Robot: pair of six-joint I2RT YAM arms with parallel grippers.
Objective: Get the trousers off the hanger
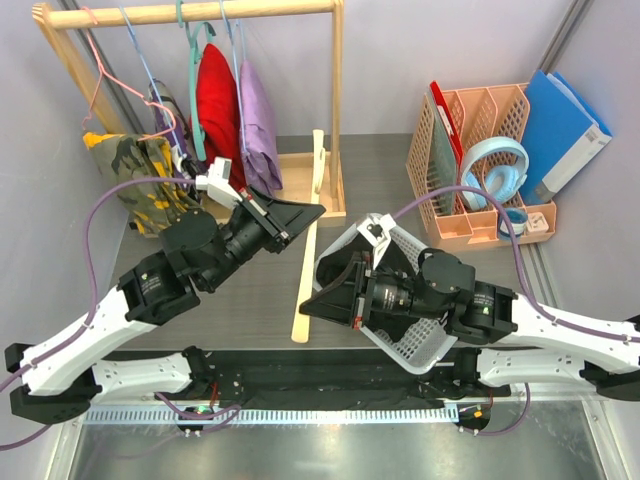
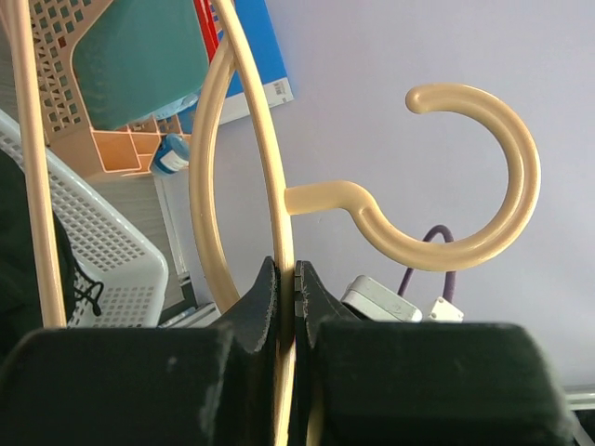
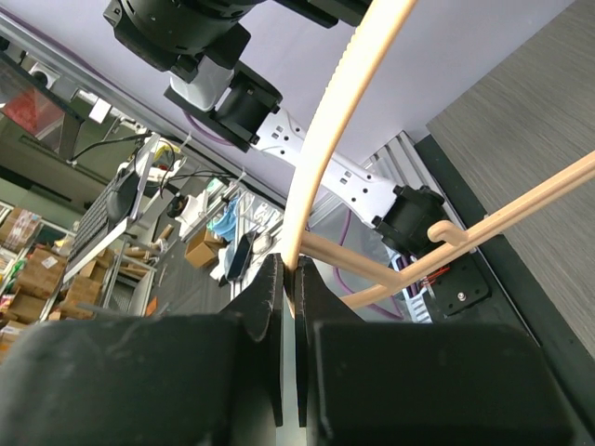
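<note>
The hanger [image 1: 309, 262] spans the gap between the arms, its long axis running near to far. The left gripper [image 2: 295, 279] is clamped on its curved arm beside the hook, and the right gripper [image 3: 290, 271] is clamped on its nearer end. The trousers cannot be made out on it; the visible bars look bare.

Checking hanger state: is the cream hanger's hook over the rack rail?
No, the left wrist view shows the hanger's hook free, nothing through it, with the left fingers clamped on its arm.

A robotics lab: bench-bolted arms [image 1: 75, 345], cardboard boxes [image 3: 33, 274] stacked behind.
</note>
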